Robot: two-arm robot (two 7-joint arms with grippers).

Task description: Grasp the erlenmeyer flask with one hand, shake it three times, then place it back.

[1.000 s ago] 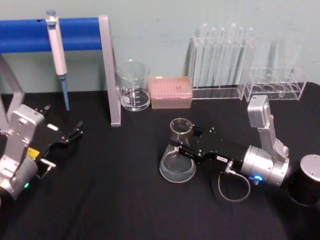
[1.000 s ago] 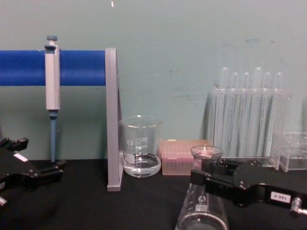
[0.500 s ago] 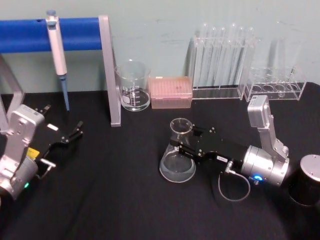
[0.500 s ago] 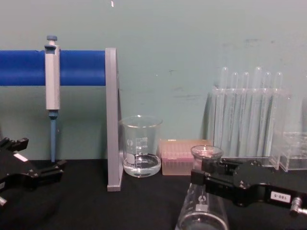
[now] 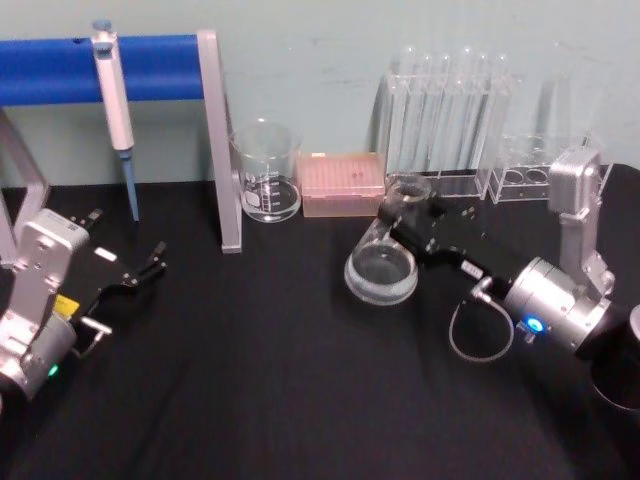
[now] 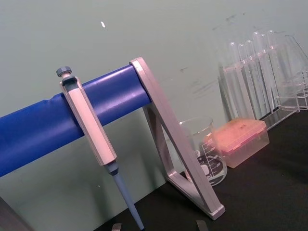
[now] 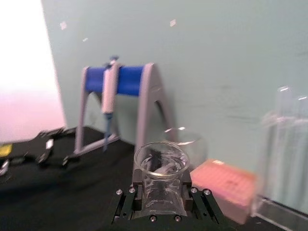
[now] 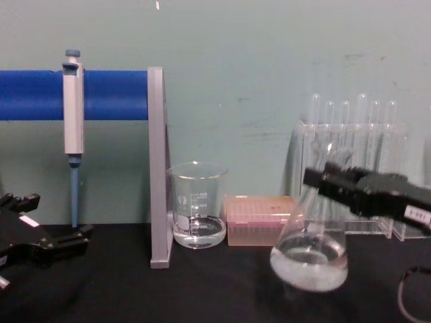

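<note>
Erlenmeyer flask looks lifted off the table and tilted, just right of the pink tip box and nearer the robot, with the right gripper clamped on its neck. I'd shake in short little swings, rim up, so the liquid doesn't slop. Left gripper is parked well left of the box, jaws apart. Gripper label and beaker graduations: too small to read.

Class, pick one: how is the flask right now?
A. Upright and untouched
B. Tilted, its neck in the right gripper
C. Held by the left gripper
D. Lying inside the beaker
B: the right gripper is clamped on the neck of the flask, which leans off vertical.
</note>
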